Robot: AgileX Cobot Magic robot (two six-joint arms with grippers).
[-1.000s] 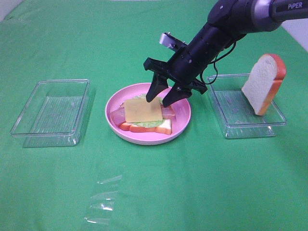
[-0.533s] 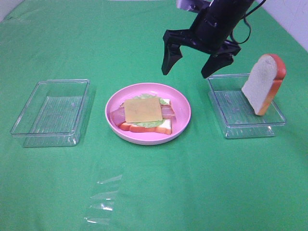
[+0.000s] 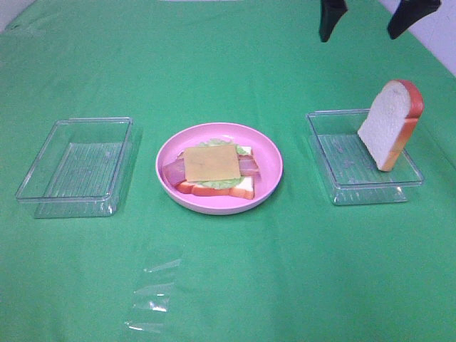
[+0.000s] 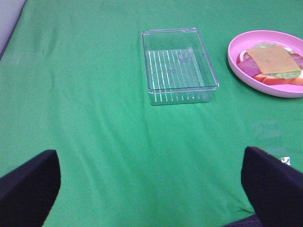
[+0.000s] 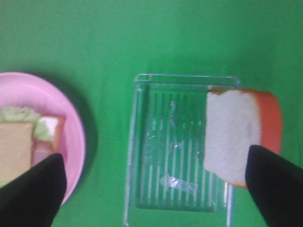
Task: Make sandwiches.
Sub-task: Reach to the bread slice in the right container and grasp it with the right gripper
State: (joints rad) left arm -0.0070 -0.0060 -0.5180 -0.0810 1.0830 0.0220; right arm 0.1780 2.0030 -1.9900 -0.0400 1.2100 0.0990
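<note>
Above right tray [image 3: 365, 160], your right tool [image 3: 367, 18] now risen from plate [image 3: 271, 153], spread empty; cheese slice [image 3: 209, 162] placed, top bread slice [image 3: 390, 122] next.

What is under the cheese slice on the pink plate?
Under the cheese: bacon, lettuce and bread stick out; their middles are covered.
</note>
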